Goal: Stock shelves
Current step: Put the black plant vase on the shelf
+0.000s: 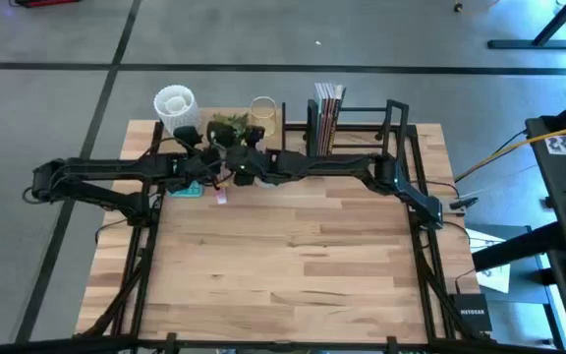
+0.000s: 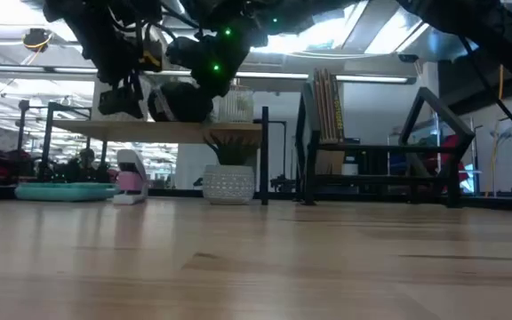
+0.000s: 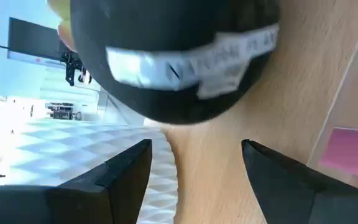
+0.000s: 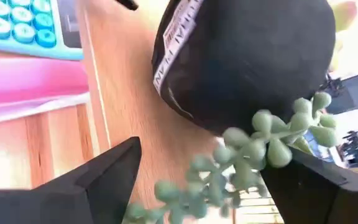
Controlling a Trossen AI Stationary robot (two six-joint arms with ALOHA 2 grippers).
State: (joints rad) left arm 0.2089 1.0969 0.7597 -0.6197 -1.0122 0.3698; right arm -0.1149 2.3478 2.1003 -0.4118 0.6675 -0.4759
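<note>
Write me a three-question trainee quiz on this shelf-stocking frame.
1. True or false: the books stand in the black rack.
2. The black pot holding the trailing plant sits on: A) the tabletop; B) the wooden shelf; C) the black rack.
3. Fill in: the fingers of the left gripper and the right gripper, both facing that pot, are ____.
Key: 1 true; 2 B; 3 open.
</note>
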